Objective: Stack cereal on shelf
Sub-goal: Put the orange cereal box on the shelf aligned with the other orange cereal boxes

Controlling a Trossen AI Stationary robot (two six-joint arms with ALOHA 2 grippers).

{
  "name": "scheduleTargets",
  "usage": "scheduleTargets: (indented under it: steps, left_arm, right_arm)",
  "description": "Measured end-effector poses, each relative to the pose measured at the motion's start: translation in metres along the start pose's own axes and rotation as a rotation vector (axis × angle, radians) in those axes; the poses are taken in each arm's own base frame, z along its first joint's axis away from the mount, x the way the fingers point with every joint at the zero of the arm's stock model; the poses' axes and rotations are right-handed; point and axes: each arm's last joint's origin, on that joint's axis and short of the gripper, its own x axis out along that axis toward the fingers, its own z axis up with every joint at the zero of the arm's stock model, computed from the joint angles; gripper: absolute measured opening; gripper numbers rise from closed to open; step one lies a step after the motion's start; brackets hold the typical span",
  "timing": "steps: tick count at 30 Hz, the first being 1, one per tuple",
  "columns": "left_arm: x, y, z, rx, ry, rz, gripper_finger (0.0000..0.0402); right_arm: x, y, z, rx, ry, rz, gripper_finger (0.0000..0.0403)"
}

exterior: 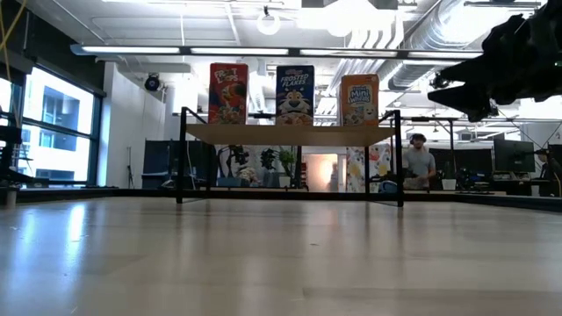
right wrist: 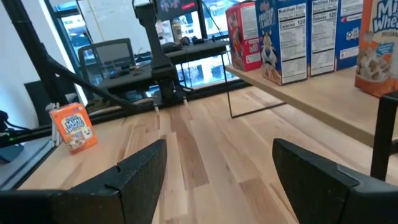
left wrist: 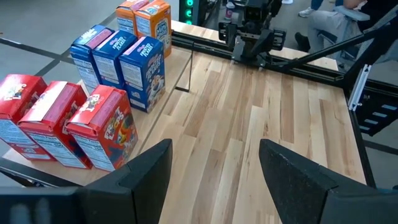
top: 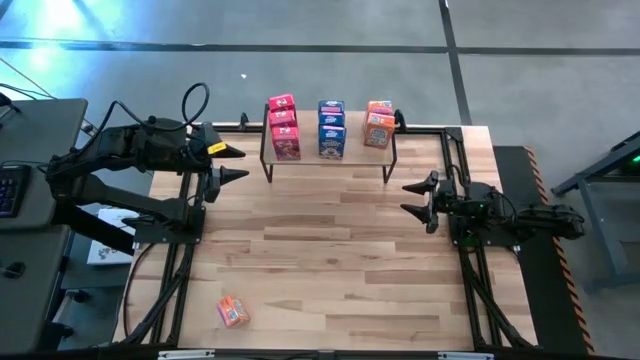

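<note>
Both grippers are spread and empty: your left gripper (top: 238, 163) hovers just beside the shelf's (top: 330, 163) left end, your right gripper (top: 412, 198) nearer its right end. One orange box (top: 232, 312) stands alone at the table's (top: 340, 260) near-left corner, likely light, stiff and crushable, so pinch its broad faces gently. The shelf holds three red boxes (top: 284, 126), three blue boxes (top: 331, 127) and two orange boxes (top: 379, 123).

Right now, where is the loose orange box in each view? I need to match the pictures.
High view: loose orange box lies on the table near the front edge, left side, far from the shelf.
Low view: not in it.
Left wrist view: not in it.
Right wrist view: standing at the table's far edge.
Shared landmark: the blue boxes on the shelf.
</note>
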Motion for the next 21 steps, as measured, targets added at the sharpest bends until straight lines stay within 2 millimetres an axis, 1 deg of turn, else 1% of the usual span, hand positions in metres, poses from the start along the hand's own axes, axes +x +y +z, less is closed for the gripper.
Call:
scheduleTargets:
  steps: [5,21]
  left_arm:
    - [0.0001,0.0,0.0,0.0,0.0,0.0,0.0232]
    - [0.0,0.0,0.0,0.0,0.0,0.0,0.0232]
  right_arm:
    - [0.0,0.0002,-0.0002,-0.029,0.003,0.008,0.0284]
    - [0.0,0.0003,-0.0005,-0.028,0.006,0.012,0.0284]
